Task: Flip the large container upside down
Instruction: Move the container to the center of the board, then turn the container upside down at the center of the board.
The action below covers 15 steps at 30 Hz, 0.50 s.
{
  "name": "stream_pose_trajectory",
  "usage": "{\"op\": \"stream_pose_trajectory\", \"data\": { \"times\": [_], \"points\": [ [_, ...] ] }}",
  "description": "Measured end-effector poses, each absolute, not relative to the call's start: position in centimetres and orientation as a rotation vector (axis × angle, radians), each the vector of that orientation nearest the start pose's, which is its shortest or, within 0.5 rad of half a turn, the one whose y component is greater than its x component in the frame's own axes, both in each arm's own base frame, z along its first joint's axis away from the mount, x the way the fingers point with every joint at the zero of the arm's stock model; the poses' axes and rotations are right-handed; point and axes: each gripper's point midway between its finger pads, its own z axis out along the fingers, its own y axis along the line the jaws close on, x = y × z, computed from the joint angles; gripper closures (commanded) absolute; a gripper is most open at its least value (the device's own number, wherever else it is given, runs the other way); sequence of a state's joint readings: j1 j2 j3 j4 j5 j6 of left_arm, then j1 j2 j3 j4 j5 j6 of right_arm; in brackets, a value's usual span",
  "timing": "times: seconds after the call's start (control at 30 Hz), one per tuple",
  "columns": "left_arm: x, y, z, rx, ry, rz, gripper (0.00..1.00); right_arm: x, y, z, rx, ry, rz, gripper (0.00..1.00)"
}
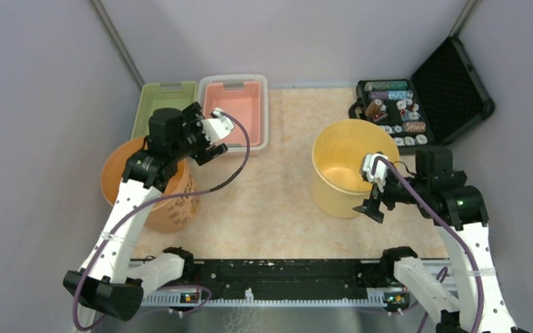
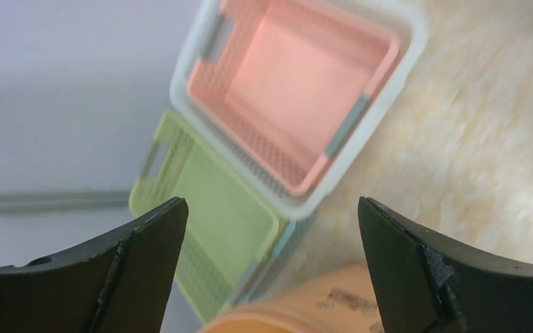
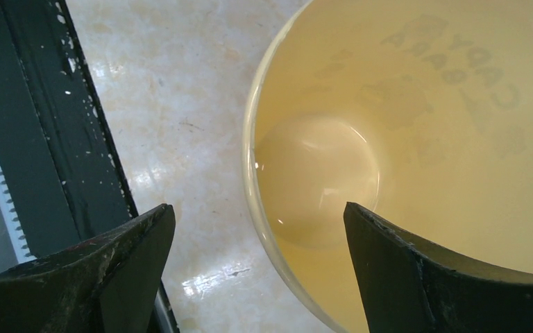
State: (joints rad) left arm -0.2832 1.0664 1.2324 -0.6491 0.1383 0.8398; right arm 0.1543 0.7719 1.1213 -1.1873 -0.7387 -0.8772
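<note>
Looking outward from my end, nearest me is the black mounting rail (image 1: 284, 272) along the near edge of the pale marbled tabletop (image 1: 271, 201). Just beyond it on the right, the right gripper (image 3: 257, 208) hangs at the near rim of the large pale-yellow plastic bucket (image 1: 336, 198). The bucket stands upright on the tabletop, mouth up, with nothing inside.

The jaws are spread wide and grasp nothing. In the wrist view one sits outside the wall above the tabletop and the other above the hollow, so they straddle the rim without pinching it. I take this as the approach to the grasp, with the turning itself not yet begun. My next move, I judge, is to lower until the wall sits well between the jaws, clamp, then lift and roll the wrist so the mouth comes down. That thin wall may flex or slip, so the bite should be deep.

On the left, an orange plastic container with patterned cut-outs (image 1: 173, 208) sits under the left arm; I cannot tell which way up it is. The left gripper (image 2: 271, 202) hovers above the near edge of the pink basket, jaws released and holding nothing. Farther back a green slatted basket (image 1: 156, 104) and a pink mesh basket (image 1: 236, 114) stand side by side. An open black case of poker chips (image 1: 451, 83) is in the far right corner.
</note>
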Motion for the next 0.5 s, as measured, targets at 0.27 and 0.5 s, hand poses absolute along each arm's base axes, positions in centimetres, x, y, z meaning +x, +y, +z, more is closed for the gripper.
{"op": "stream_pose_trajectory", "data": {
  "times": [0.27, 0.5],
  "points": [
    [30.9, -16.8, 34.8, 1.188, 1.457, -0.279, 0.01, 17.5, 11.2, 24.5, -1.338, 1.738, 0.395, 0.14],
    [30.6, -22.6, 33.2, 1.232, 1.429, -0.549, 0.01, 18.5, 11.6, 24.5, -1.352, 1.726, 0.388, 0.20]
  ]
}}
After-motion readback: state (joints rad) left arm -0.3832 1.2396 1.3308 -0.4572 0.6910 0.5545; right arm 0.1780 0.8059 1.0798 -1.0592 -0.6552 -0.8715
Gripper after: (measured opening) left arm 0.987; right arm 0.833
